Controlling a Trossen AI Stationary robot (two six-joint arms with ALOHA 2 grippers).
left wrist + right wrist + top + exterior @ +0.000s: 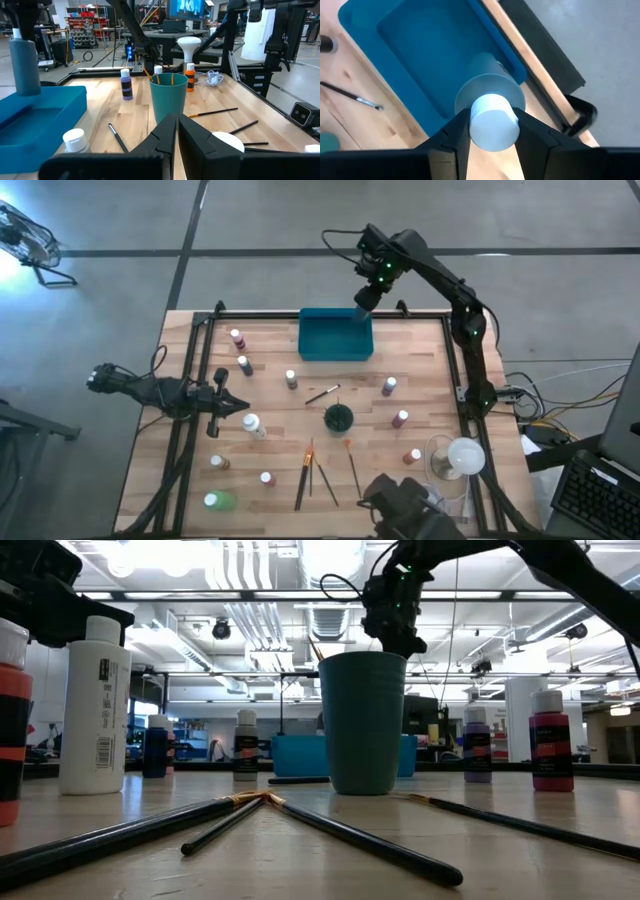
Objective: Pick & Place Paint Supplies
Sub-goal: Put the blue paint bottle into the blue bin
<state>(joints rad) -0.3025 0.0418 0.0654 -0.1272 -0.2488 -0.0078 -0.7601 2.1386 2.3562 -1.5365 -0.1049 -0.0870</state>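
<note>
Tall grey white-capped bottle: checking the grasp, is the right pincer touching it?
Touching. The right wrist view shows the right pincer clamped against the bottle's white cap.

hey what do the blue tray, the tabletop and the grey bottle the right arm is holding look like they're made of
Tray: probably moulded plastic, with a smooth, evenly teal, slightly glossy surface and rounded rim.
Tabletop: wood, pale planks with visible grain and seams, matte.
Grey bottle, held by its white cap in the right gripper: likely plastic, smooth and opaque; the cap looks matte.

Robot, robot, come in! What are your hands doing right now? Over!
Right gripper shut on grey bottle, above teal tray corner. Left gripper shut, empty, beside white bottle. Nothing blocking tray.
</note>
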